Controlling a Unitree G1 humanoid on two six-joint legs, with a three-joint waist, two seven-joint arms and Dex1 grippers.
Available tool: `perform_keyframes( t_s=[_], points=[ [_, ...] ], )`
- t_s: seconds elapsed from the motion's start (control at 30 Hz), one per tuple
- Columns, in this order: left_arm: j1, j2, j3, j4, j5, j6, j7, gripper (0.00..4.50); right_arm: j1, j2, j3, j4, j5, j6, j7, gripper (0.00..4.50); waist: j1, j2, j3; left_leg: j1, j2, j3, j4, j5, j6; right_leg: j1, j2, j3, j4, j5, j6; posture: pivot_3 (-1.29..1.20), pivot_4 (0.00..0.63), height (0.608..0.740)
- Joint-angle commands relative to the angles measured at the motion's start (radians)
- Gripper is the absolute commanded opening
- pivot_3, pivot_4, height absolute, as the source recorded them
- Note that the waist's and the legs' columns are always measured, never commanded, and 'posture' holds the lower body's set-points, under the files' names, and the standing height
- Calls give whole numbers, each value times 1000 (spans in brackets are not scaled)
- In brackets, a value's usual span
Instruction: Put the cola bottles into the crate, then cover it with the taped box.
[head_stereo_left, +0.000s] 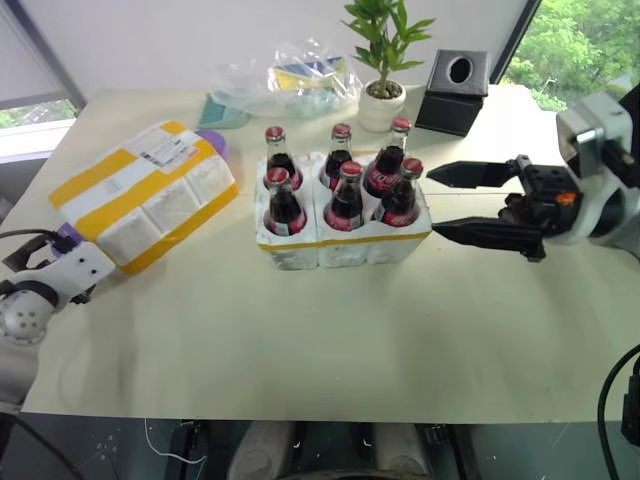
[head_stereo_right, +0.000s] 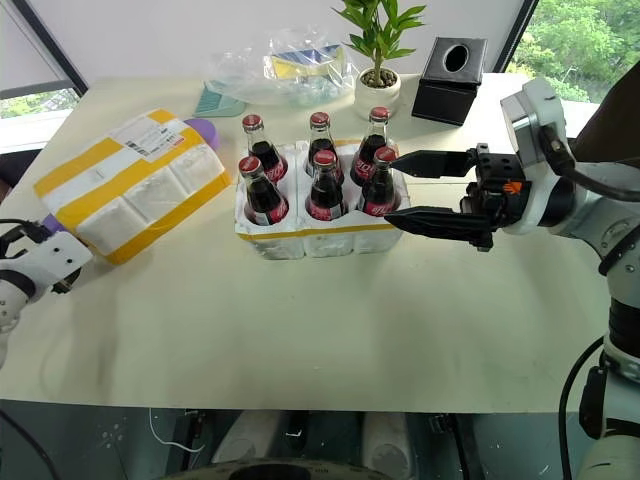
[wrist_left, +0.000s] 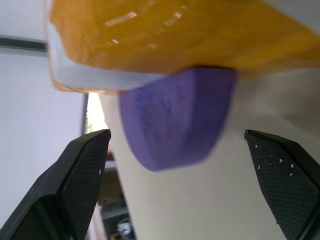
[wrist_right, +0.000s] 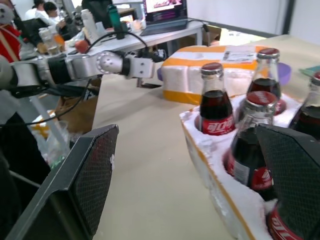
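Several cola bottles (head_stereo_left: 346, 195) with red caps stand upright in the wells of the white crate (head_stereo_left: 340, 245) at mid table. The taped box (head_stereo_left: 145, 190), white foam with yellow bands and a shipping label, lies tilted to the crate's left. A purple piece (wrist_left: 175, 120) sticks out from under its near corner. My left gripper (wrist_left: 175, 137) is open, level at that corner, its fingers on either side of the purple piece without touching it. My right gripper (head_stereo_left: 432, 202) is open just right of the crate, pointing at the bottles, holding nothing.
Behind the crate stand a potted plant (head_stereo_left: 382, 95), a black tissue box (head_stereo_left: 455, 90) and a clear plastic bag (head_stereo_left: 290, 80). A teal item (head_stereo_left: 222, 110) lies beside the bag. The table's near edge (head_stereo_left: 300, 415) runs below. Desks and people sit beyond the table's left side (wrist_right: 40, 15).
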Motion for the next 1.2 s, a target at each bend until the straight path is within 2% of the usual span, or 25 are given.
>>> perform_keyframes(
  t_s=[0.03, 0.2, 0.27, 0.33, 0.37, 0.47, 0.6, 0.73, 0.9, 0.97, 1.07, 1.2],
  points=[
    [-50, 9, -40, 79, 50, -72, 48, 4500, 13, -30, -51, -40, 35, 9, 0, 4450, 0, 0, 0, 0, 0, 0, 0, 0, 0, 0, 0, 0, 0, 0, 0, 0, 150, 740],
    [-108, 9, -84, 177, 51, -120, 38, 4500, 37, -49, -78, -56, 57, 23, -6, 4450, 1, 0, 0, 0, 0, 0, 0, 0, 0, 0, 0, 0, 0, 0, 0, 0, 150, 740],
    [-126, 5, -89, 203, 39, -133, 26, 3972, 42, -54, -87, -59, 69, 33, -14, 4500, 1, 0, 0, 0, 0, 0, 0, 0, 0, 0, 0, 0, 0, 0, 0, 0, 150, 740],
    [-145, 2, -93, 221, 34, -137, 19, 3243, 45, -60, -96, -59, 79, 42, -22, 4500, 1, -1, -1, 0, 0, 0, 1, 0, 0, 0, 0, 0, 1, 0, 0, 0, 150, 740],
    [-155, 3, -96, 226, 36, -139, 19, 2634, 45, -62, -100, -58, 84, 48, -28, 4500, 1, -1, -1, 0, 0, 0, 1, 0, 0, 0, 0, 0, 1, 0, 0, 0, 150, 740],
    [-175, 1, -98, 229, 42, -125, 22, 1226, 51, -73, -111, -49, 95, 58, -31, 4500, 2, 0, -1, 0, 0, 0, 1, 0, 0, 1, 0, 0, 1, 0, 0, 0, 150, 740],
    [-194, 11, -73, 219, 41, -111, 36, 1226, 82, -95, -110, -40, 19, 3, -36, 4500, 1, -1, -2, 0, 0, 0, 1, 0, 0, 1, -1, 0, 1, 0, 0, 0, 150, 740],
    [-259, 65, -30, 217, 22, -131, 36, 1226, 110, -130, -143, 11, -1, 0, -22, 4500, 2, -2, -2, 0, -1, 0, 1, 0, 0, 1, -1, 0, 1, 0, 0, 0, 150, 740],
    [-420, 129, -14, 224, -40, -210, -18, 1226, 177, -183, -180, 82, -28, 13, 17, 4500, 2, -6, -2, 0, -1, 0, 2, 0, 0, 1, 0, -1, 1, 0, 0, 0, 150, 740],
    [-550, 149, -36, 220, -83, -280, -89, 1226, 212, -191, -208, 96, -16, 28, 35, 4500, 0, -6, -2, 0, -1, 0, 2, 0, 0, 1, -1, -1, 1, 0, 0, 0, 150, 740],
    [-707, 129, -62, 187, -163, -354, -203, 1226, 236, -172, -209, 91, -79, -35, -5, 4500, 2, -7, -2, -1, -1, -1, 3, 1, 0, 1, -1, -3, 1, 0, 0, 0, 150, 740],
    [-796, 49, -97, 44, -282, -309, -340, 1226, 261, -167, -233, 75, -59, -24, -2, 4500, -3, -6, -3, -1, -2, 1, 4, 0, 0, 1, -1, -3, 1, 0, 1, 0, 150, 740]
  ],
)
